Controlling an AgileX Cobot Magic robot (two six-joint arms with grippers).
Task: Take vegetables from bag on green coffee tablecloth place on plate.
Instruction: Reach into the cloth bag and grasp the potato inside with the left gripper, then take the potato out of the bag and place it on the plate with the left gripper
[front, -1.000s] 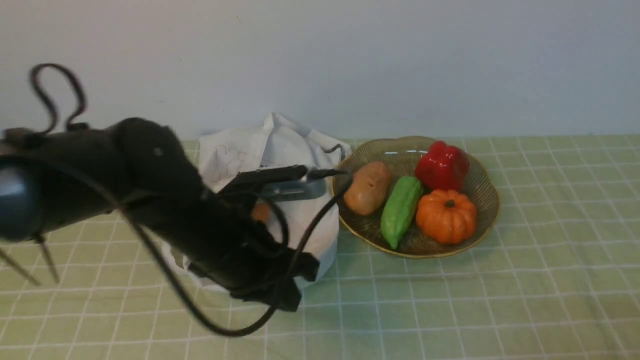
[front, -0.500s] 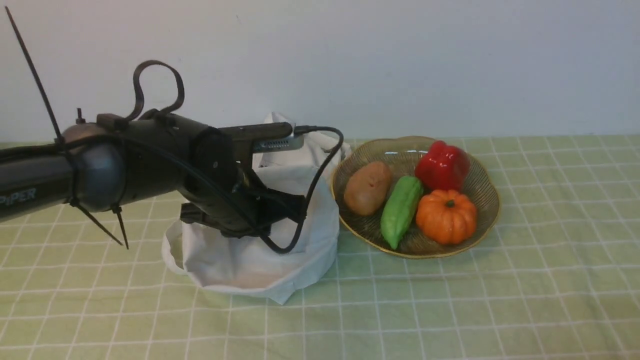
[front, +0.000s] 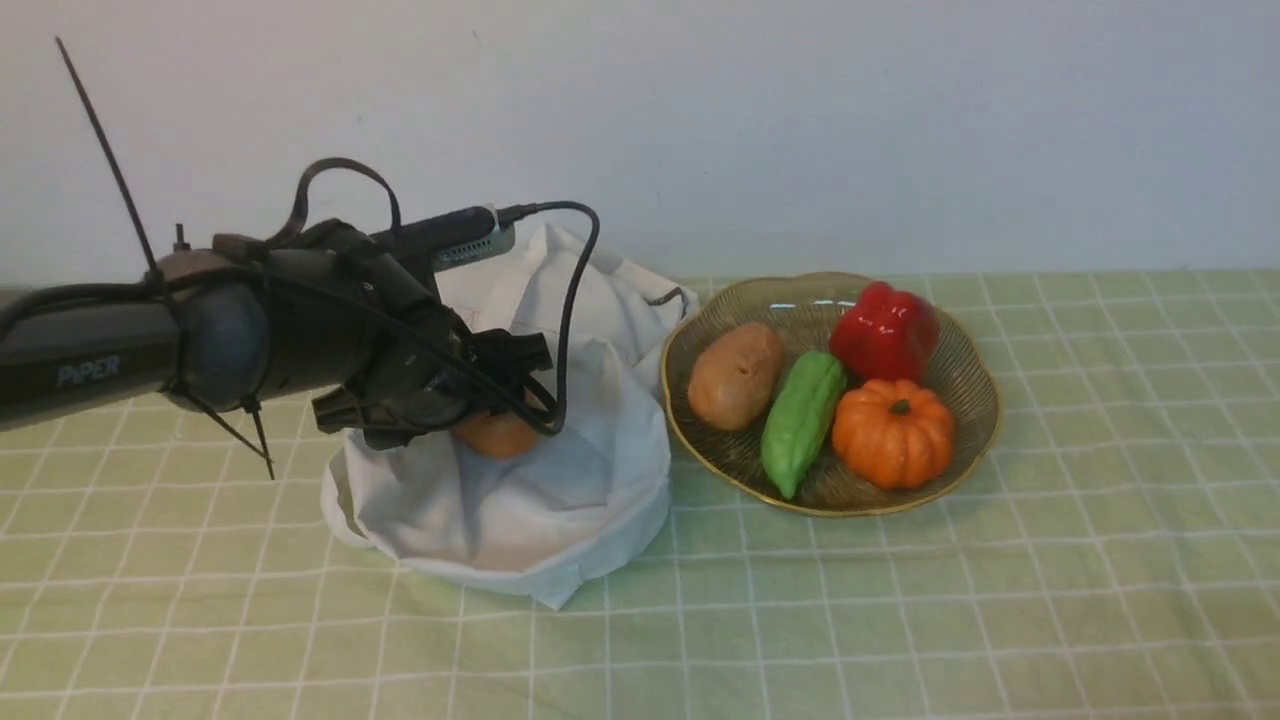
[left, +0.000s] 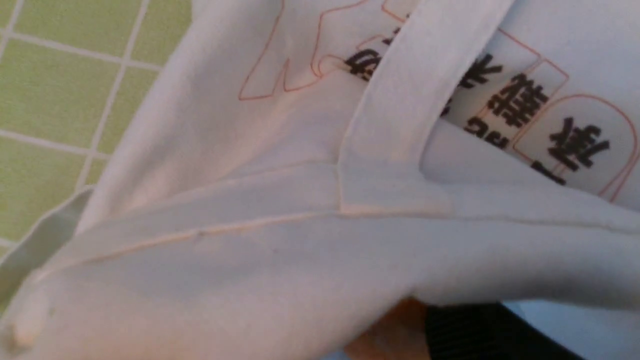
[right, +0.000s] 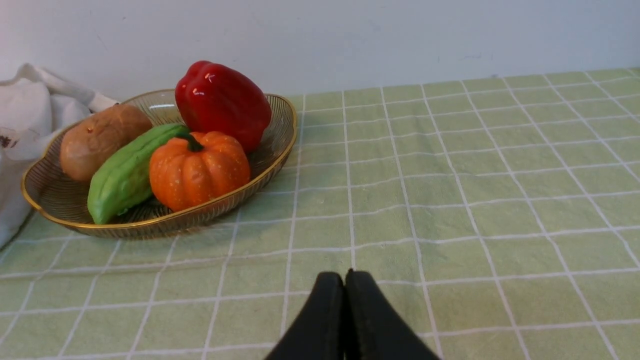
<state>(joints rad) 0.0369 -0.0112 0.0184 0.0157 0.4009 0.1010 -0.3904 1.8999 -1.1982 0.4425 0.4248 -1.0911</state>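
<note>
On the near side, right hand (right: 345, 276): fingers pressed together, gripping nothing, low over the green coffee tablecloth (right: 450, 175), well apart from the plate (right: 277, 140)
At the mouth of the bag (front: 560, 500), left hand (front: 488, 395): one dark finger (left: 480, 332) shows, touching the potato (front: 497, 438); how far apart the fingers stand I cannot tell, as cloth and the wrist hide them
Potato: smooth, orange-brown, partly showing under the left hand, inside the bag's opening, not on the plate
Bag: white, crumpled, printed with black characters and thin orange outlines, close against the plate's left rim
Plate: amber, ribbed, gold-rimmed; holds a paler potato (front: 735, 375), a green gourd (front: 800, 420), a small pumpkin (front: 892, 432) and a red pepper (front: 885, 330)
Worktop: covered by the tablecloth, pale green with a thin white grid
Room: plain pale wall (front: 800, 120) just behind
Left arm (front: 150, 350): reaches in from the left, roughly level, wrist tipped down toward the bag, a black cable (front: 575, 280) looping over it
</note>
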